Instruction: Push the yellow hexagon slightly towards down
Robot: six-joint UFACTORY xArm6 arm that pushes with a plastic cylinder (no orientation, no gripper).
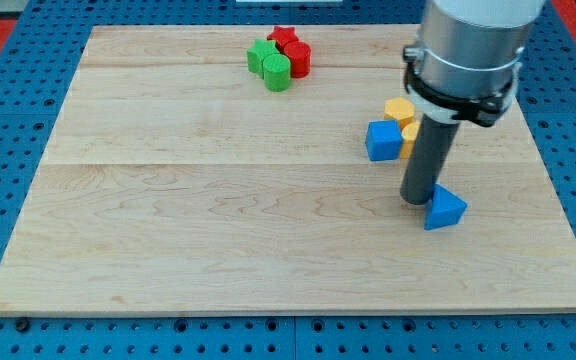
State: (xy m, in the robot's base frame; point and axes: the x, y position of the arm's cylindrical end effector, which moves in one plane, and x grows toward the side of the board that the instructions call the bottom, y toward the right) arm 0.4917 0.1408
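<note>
The yellow hexagon (399,109) lies at the view's right, above a blue cube (383,140). A second yellow block (409,134) sits just below the hexagon and is partly hidden behind my rod. My tip (417,201) rests on the board below these blocks, touching the left side of a blue triangle (445,208). The tip is well below the yellow hexagon.
A cluster of red blocks (293,50) and green blocks (270,63) sits at the view's top centre. The wooden board (218,200) lies on a blue pegboard surface (8,120). The arm's grey body (473,40) hangs over the top right.
</note>
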